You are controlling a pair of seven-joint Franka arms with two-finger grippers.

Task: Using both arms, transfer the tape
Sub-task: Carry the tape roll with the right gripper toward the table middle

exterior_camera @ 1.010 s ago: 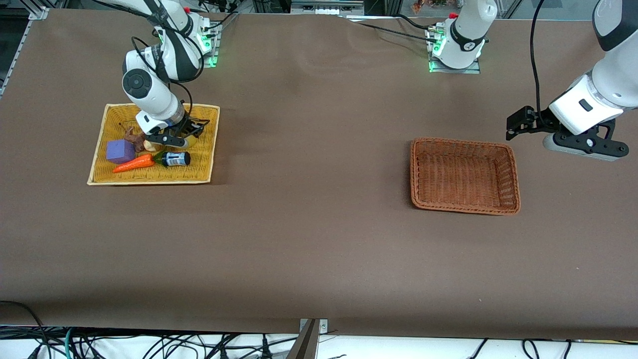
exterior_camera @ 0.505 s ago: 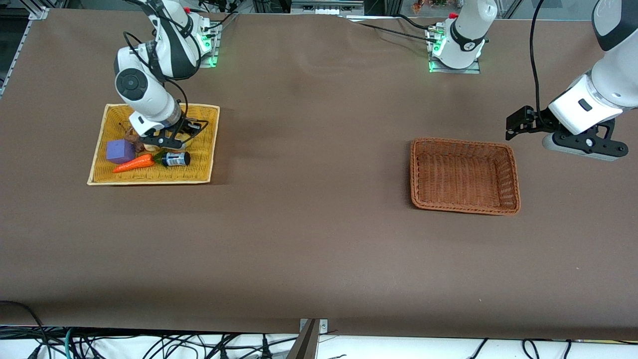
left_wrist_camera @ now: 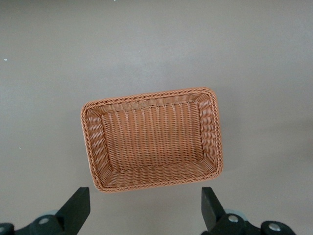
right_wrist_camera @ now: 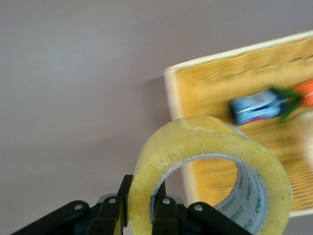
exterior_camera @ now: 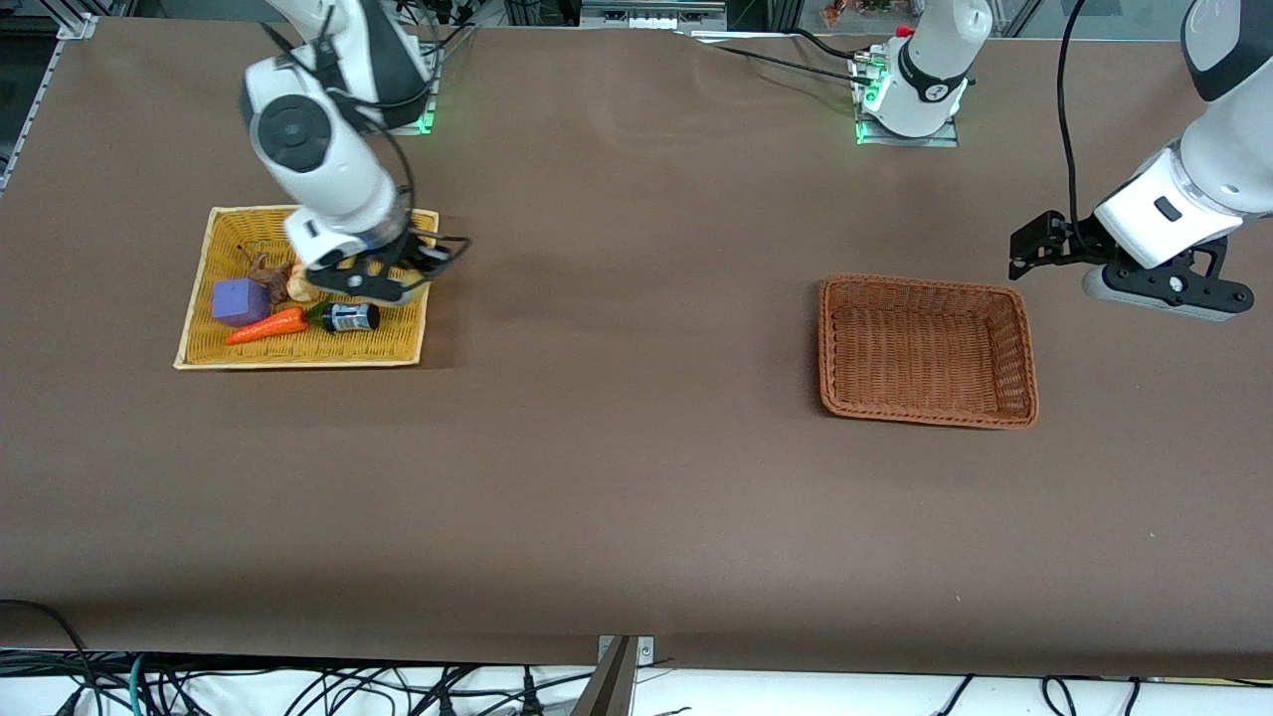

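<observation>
The right gripper (right_wrist_camera: 142, 213) was up in the air over the edge of the yellow woven tray (exterior_camera: 403, 343) that faces the left arm's end of the desk (exterior_camera: 617, 477). Its fingers (right_wrist_camera: 164, 215) were clenched on the tape (right_wrist_camera: 195, 147), one finger inside the ring against the pale core and one outside, pinching the wall of the roll. The roll hung roughly flat in that grasp, clear of the tray and the desk. In the front view the tape itself could hardly be made out beneath the right wrist. Below the fingers, in the tray, lay a small dark bottle with a blue-white label (exterior_camera: 350, 317), a toy carrot (exterior_camera: 267, 326) with its green top touching the bottle, a purple block (exterior_camera: 240, 301) beside the carrot, a brown item (exterior_camera: 267, 272) and a pale item (exterior_camera: 297, 289), neither identifiable. The left gripper (left_wrist_camera: 145, 208) waited in the air over bare desk, toward the left arm's end. Its fingers (left_wrist_camera: 78, 208) were released wide apart and grasped nothing. The brown wicker basket (left_wrist_camera: 93, 147) lay on the desk ahead of those fingers, framed between them in the left wrist view, well apart from the yellow tray.
</observation>
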